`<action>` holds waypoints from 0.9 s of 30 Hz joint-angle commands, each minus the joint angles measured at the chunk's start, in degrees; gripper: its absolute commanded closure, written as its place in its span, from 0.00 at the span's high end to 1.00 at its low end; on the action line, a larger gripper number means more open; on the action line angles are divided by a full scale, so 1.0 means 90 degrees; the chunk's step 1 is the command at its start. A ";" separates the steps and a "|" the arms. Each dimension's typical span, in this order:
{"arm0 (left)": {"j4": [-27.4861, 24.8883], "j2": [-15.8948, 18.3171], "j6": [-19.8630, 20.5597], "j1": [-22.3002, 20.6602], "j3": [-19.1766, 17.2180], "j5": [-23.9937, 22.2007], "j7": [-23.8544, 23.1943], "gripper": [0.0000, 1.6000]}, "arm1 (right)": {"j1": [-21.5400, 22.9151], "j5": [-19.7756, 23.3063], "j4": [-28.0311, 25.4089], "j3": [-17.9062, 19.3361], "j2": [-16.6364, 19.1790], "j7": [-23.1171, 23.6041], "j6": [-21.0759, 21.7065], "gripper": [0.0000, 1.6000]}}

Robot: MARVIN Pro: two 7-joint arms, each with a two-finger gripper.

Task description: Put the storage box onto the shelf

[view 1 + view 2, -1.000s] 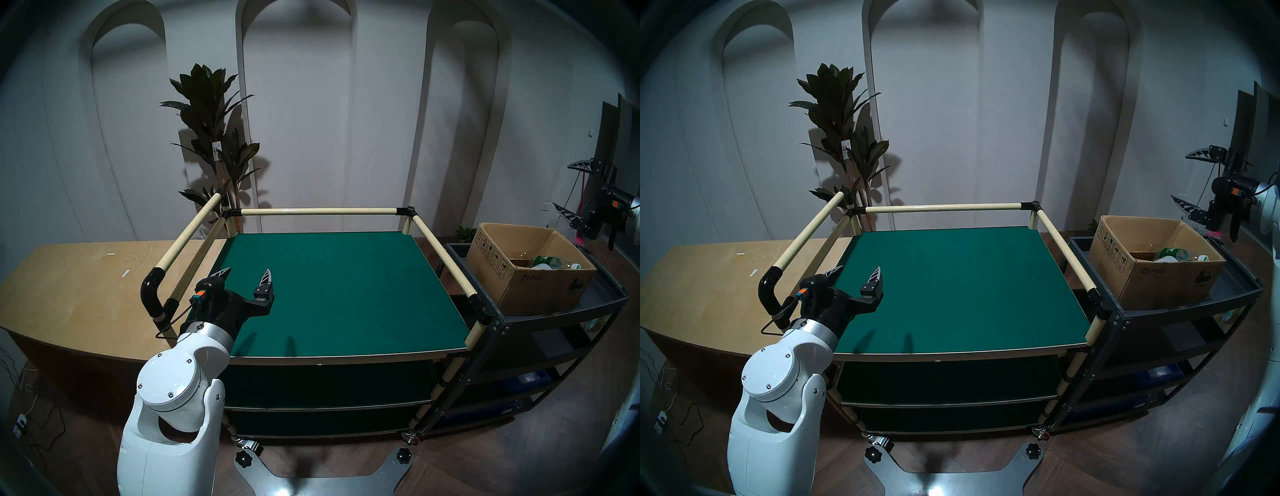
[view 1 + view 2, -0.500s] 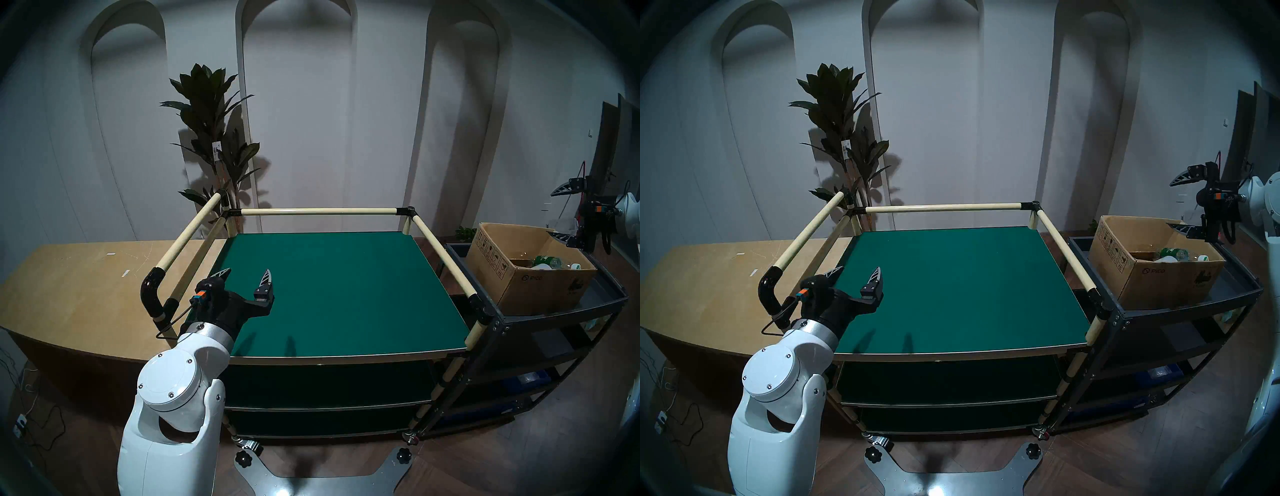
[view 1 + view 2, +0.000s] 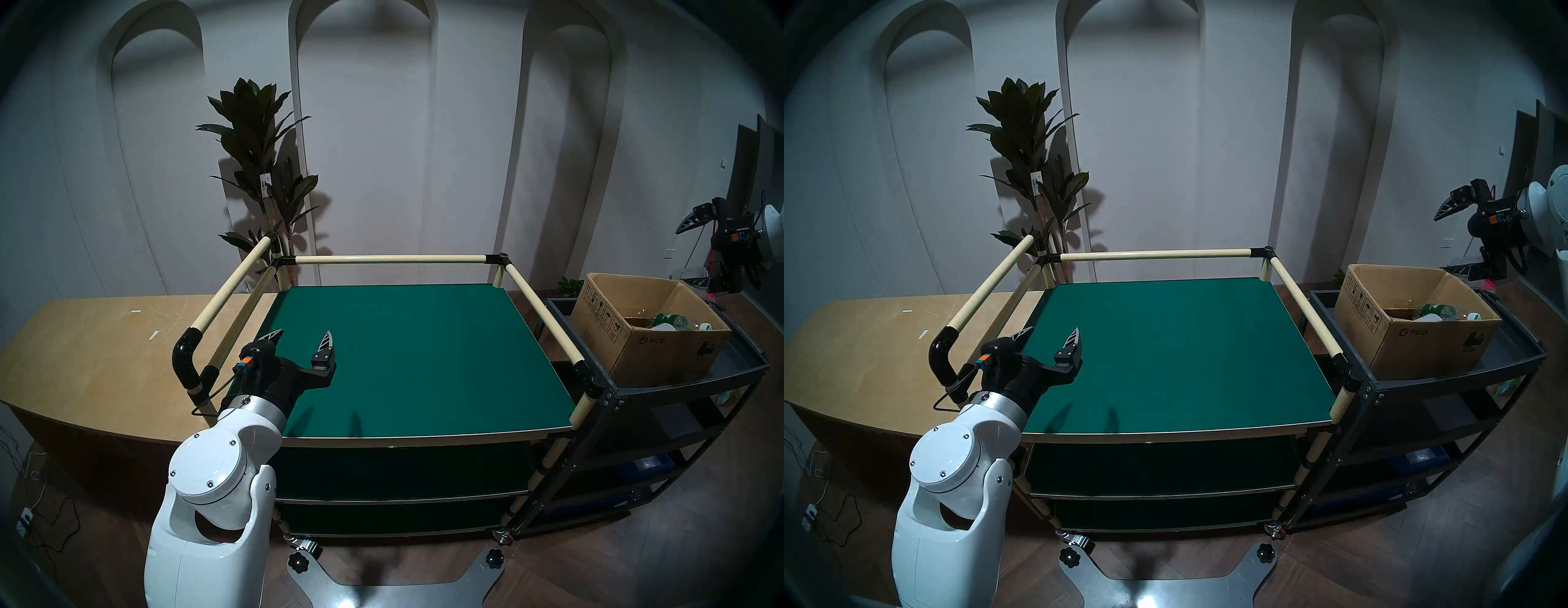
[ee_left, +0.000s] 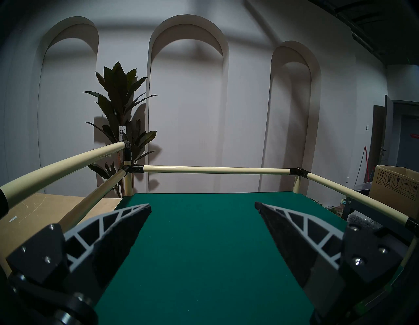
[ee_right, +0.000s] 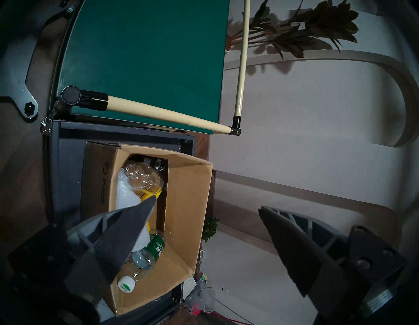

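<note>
From the head's left eye I see the storage box (image 3: 649, 329) sitting on the top tray of the black metal cart (image 3: 679, 382), just right of the shelf (image 3: 407, 361) and not yet on it. Its flaps stand open and its mouth faces up. My right tool (image 3: 695, 250) hangs above and behind the box's far right corner, fingers spread wide, holding nothing. My left tool (image 3: 302, 337) is over the shelf's green top board near the left rail, also wide and empty.

The head's right eye shows the same layout; the box's long axis runs left to right along the PICO-marked front, slightly angled to the shelf's edge.

The left wrist view looks level across the bare green board, with the cream rail (image 4: 215, 169) around it and a corner of the box at the far right.

The right wrist view looks down into the box: plastic bottles (image 5: 145, 179) and a white container lie loose inside. One finger (image 5: 127, 229) hangs over the open mouth, the other outside the far wall.

My worry: a one-handed pinch on a thin cardboard wall may buckle it or tip the box, spilling bottles. The side rail also stands between box and board, so I judge a low carry would snag it.
</note>
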 commanded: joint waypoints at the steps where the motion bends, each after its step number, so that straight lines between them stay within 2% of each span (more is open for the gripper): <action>1: -0.0121 0.0003 -0.0032 -0.0050 0.0004 -0.0002 -0.0011 1.00 | 0.0687 0.0225 0.0114 -0.0395 0.0657 0.0087 0.0010 1.00; 7: -0.0126 0.0004 -0.0033 -0.0050 0.0005 -0.0002 -0.0010 1.00 | 0.1042 0.0420 0.0263 -0.0843 0.0841 0.0087 0.0011 1.00; 11: -0.0132 0.0005 -0.0034 -0.0049 0.0005 -0.0002 -0.0011 1.00 | 0.1314 0.0483 0.0416 -0.1294 0.0971 0.0087 -0.0012 1.00; 18: -0.0139 0.0006 -0.0034 -0.0047 0.0005 -0.0003 -0.0011 1.00 | 0.1606 0.0370 0.0750 -0.2026 0.0887 0.0087 -0.0009 1.00; 27: -0.0139 0.0006 -0.0034 -0.0046 0.0006 -0.0003 -0.0010 1.00 | 0.2091 0.0134 0.1121 -0.2639 0.0733 0.0087 -0.0032 1.00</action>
